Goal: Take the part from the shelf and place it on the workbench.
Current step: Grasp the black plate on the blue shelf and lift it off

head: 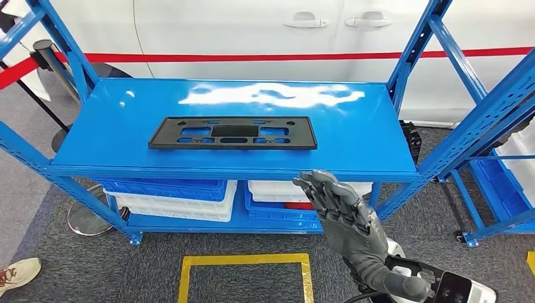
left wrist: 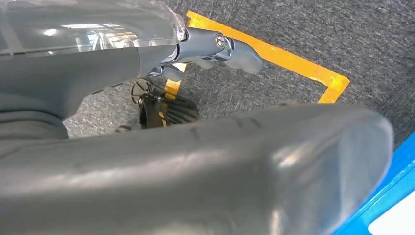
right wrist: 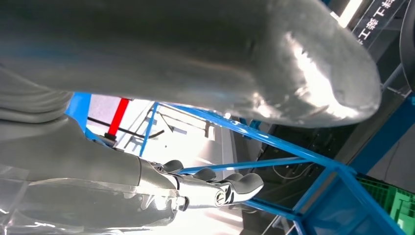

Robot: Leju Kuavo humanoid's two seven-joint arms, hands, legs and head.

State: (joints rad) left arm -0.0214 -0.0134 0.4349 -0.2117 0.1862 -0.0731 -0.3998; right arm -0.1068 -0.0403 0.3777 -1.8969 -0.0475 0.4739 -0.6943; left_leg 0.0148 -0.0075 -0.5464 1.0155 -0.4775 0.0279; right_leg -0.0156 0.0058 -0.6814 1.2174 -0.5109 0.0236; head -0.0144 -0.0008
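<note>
A flat black plastic part (head: 232,133) with several cut-outs lies lengthwise on the blue shelf's top board (head: 353,136), near its middle. My right hand (head: 337,211) is raised in front of the shelf's front edge, below and to the right of the part, fingers straight and apart, holding nothing. The right wrist view has its thumb (right wrist: 205,54) and fingers (right wrist: 222,188) against the shelf's blue frame. My left hand (left wrist: 215,49) hangs low over grey carpet with its fingers extended and nothing in it.
Blue and white bins (head: 173,197) sit on the shelf's lower level. A second blue rack (head: 498,164) stands at the right. Yellow tape (head: 246,265) marks a square on the carpet. A stanchion base (head: 88,218) and a person's shoe (head: 19,274) are at the left.
</note>
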